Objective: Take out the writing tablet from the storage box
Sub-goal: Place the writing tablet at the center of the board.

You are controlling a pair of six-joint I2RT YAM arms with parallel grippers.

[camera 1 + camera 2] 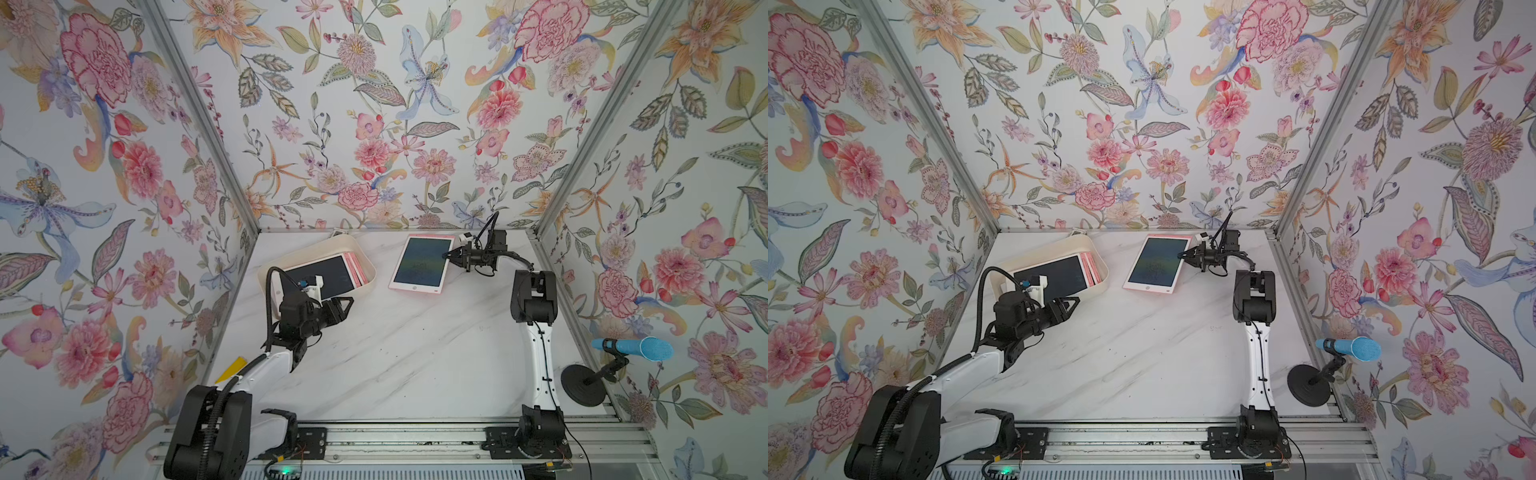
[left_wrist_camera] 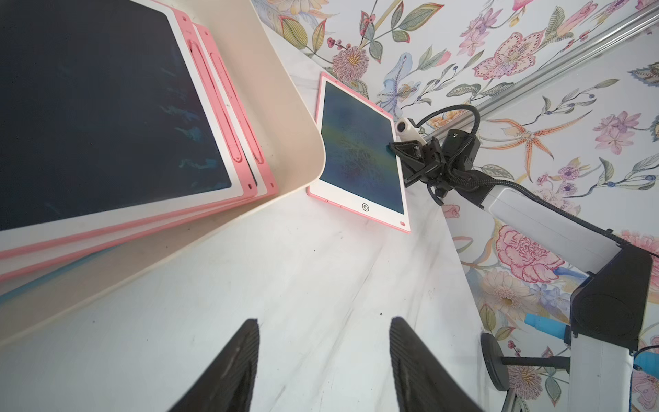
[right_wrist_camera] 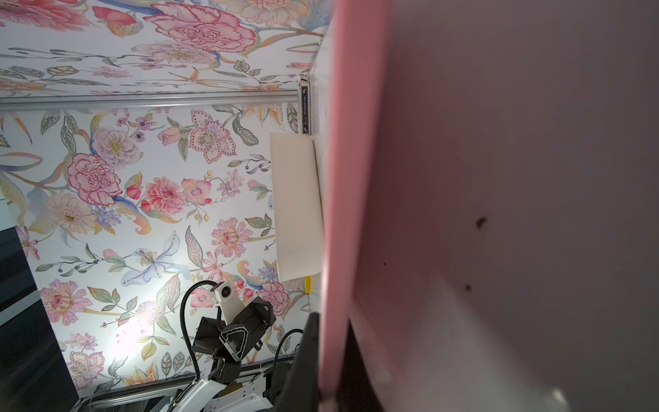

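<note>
Right gripper [image 1: 451,254] clamped on side edge of pink writing tablet [image 1: 422,262], which is outside the storage box [image 1: 307,249], just beside it above the marble table [image 1: 395,353]. Left gripper [image 1: 348,302] open, empty, at box's near wall. More tablets [image 1: 332,272] inside box.

Setting: robot lab test cell, dressed up as a room. I am working inside floral-papered panels [image 1: 374,124] standing between bare aluminium posts [image 1: 198,112]. A marble-look tabletop [image 1: 415,353] is lying below. An aluminium rail [image 1: 407,436] is carrying my left arm [image 1: 270,368] and right arm [image 1: 540,361]. A blue microphone [image 1: 636,348] is sitting on a black stand at the edge.
</note>
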